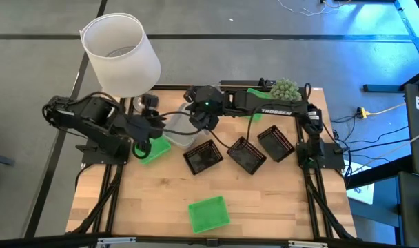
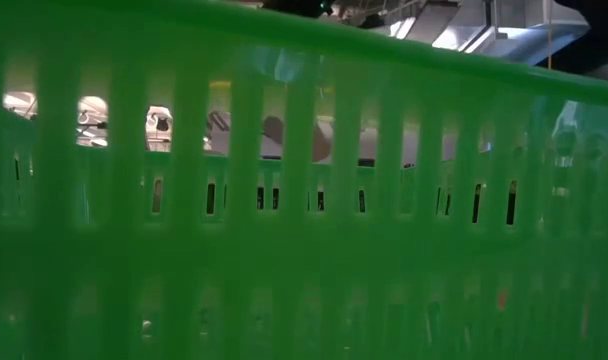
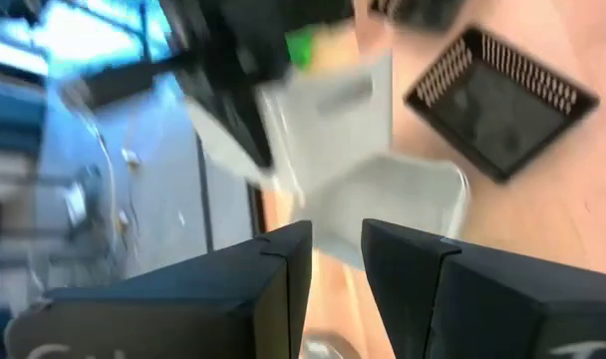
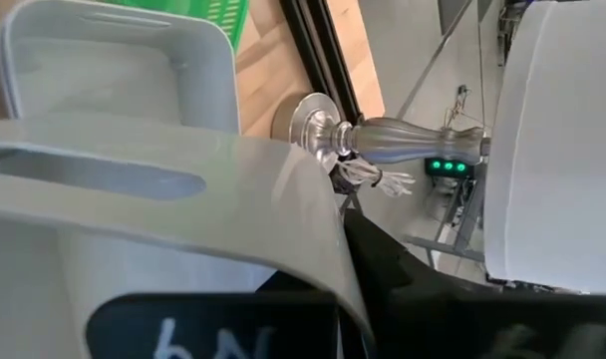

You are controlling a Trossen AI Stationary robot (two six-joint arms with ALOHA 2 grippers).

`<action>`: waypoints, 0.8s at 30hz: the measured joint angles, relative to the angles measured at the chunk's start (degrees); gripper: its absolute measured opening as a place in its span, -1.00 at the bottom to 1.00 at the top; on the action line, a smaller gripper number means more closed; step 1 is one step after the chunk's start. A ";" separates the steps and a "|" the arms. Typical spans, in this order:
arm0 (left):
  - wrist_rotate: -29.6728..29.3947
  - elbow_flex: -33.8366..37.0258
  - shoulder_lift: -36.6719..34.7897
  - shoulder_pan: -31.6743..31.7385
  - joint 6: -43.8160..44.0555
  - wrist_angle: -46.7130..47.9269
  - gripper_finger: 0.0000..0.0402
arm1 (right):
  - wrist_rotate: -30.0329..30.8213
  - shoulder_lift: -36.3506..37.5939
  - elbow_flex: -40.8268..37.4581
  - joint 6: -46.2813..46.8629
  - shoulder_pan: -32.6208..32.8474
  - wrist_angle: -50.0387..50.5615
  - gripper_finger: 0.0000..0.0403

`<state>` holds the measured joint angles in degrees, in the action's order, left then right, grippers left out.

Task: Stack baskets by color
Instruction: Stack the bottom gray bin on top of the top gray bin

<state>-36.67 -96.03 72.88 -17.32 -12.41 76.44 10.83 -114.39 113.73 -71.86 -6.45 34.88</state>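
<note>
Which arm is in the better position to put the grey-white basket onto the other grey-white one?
The right. Its pincer is shut on a grey-white basket, with another grey-white basket close beside it. The left pincer is empty, next to a green basket.

Table evenly lit – left wrist view motion-blurred, low view green-tinted

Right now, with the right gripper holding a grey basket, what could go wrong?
1. The right gripper is shut on a grey-white basket close to the lamp, so a swing might knock it.
2. The left gripper, open, sits just beside the grey baskets; the arms might collide.
</note>
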 joint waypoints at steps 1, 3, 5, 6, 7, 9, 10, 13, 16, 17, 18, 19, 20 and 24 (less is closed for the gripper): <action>0.03 1.05 0.00 0.14 1.77 0.74 -0.58 | 0.03 0.49 -0.01 0.40 0.16 0.57 -1.00; 0.15 3.51 0.11 0.75 4.70 0.78 -0.58 | 0.07 1.48 -0.02 1.28 0.56 0.89 -1.00; 0.17 6.21 -0.13 1.16 8.18 0.67 -0.58 | 1.03 2.78 -0.02 2.29 1.12 2.05 -1.00; 0.18 7.58 -0.45 1.20 10.10 0.77 -0.58 | 1.53 3.57 -0.02 2.86 1.50 2.22 -1.00; 0.21 9.04 -0.71 1.20 11.51 0.62 -0.58 | 2.09 4.24 -0.02 3.71 1.88 2.83 -1.00; 0.76 11.99 -0.80 1.20 13.16 0.19 -0.58 | 3.47 5.82 0.00 5.36 2.56 4.98 -1.00; 1.48 13.69 -0.69 1.20 13.79 -0.40 -0.58 | 4.04 6.51 0.00 6.11 2.95 5.68 -1.00; 4.33 19.48 -0.52 1.20 16.07 -4.02 -0.58 | 4.52 9.13 0.00 8.79 3.88 8.42 -1.00; 7.00 25.74 -0.46 1.18 16.90 -9.42 -0.58 | 4.62 11.62 0.02 10.62 4.87 10.63 -1.00; 7.89 27.63 -0.46 1.18 16.94 -11.74 -0.58 | 4.63 12.29 0.02 11.48 5.22 11.66 -1.00; 8.66 29.31 -0.46 1.18 16.91 -13.82 -0.58 | 4.66 13.05 0.02 12.30 5.54 12.11 -1.00; 9.06 30.91 -0.46 1.18 16.85 -15.62 -0.58 | 4.58 13.86 0.02 13.09 5.74 12.42 -1.00; 9.18 32.30 -0.46 1.16 16.83 -17.00 -0.58 | 4.59 14.40 0.03 13.42 6.07 13.11 -1.00; 9.03 36.96 -0.48 1.19 15.12 -22.04 -0.58 | 5.20 16.65 0.04 16.25 6.76 14.57 -1.00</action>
<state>-27.63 -59.07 72.40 -16.13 2.71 54.40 16.03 -97.73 113.78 -55.61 0.31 49.45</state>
